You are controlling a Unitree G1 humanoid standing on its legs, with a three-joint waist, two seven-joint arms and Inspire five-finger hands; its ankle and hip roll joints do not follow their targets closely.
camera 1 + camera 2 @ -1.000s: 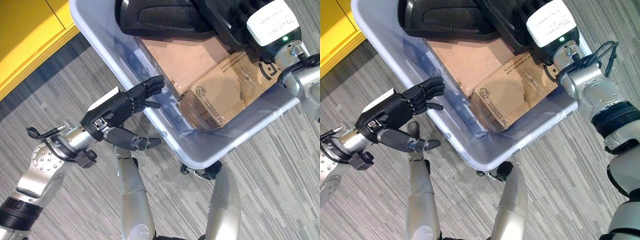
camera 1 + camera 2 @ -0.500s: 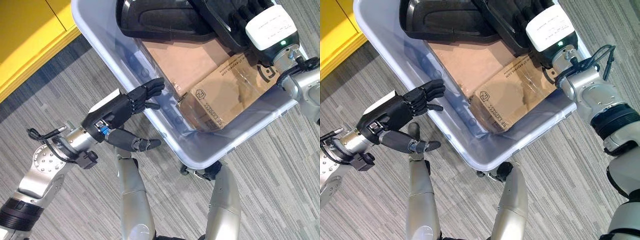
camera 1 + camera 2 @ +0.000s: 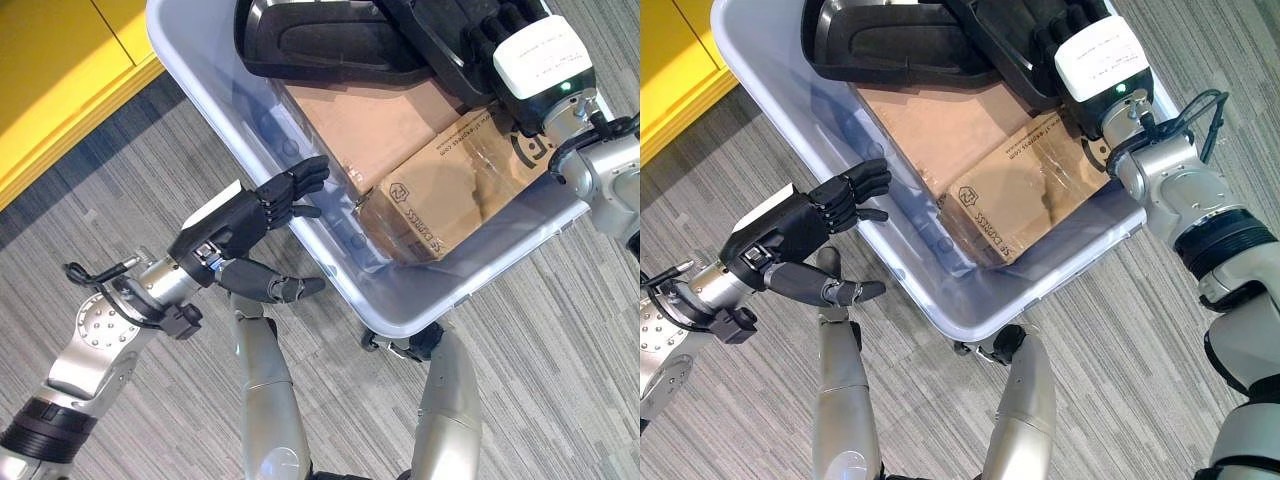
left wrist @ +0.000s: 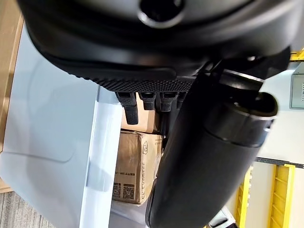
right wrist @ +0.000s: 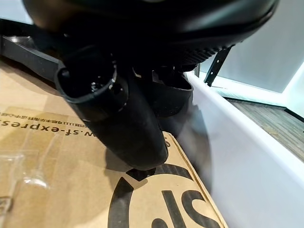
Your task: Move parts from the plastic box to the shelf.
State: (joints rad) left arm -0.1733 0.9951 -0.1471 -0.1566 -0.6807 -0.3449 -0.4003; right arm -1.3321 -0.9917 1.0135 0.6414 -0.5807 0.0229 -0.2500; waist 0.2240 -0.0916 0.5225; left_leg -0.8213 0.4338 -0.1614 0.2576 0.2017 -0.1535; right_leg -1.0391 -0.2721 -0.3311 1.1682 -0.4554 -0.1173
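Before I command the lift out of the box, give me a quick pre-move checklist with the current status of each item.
1. Left hand free to help: ok. It is open, outside the plastic box, fingers by the near wall.
2. Right hand inside the box: ok. It reaches over the far side, above the cardboard box.
3. Right hand grip on a part: cannot tell. Its fingers are hidden among the black parts.
4. Cardboard box seated: ok. It lies flat in the plastic box.
5. Black parts reachable: ok. They lie on top at the far end.
6. Lift path above the box: ok, nothing over the black parts but the right hand in the eye views.
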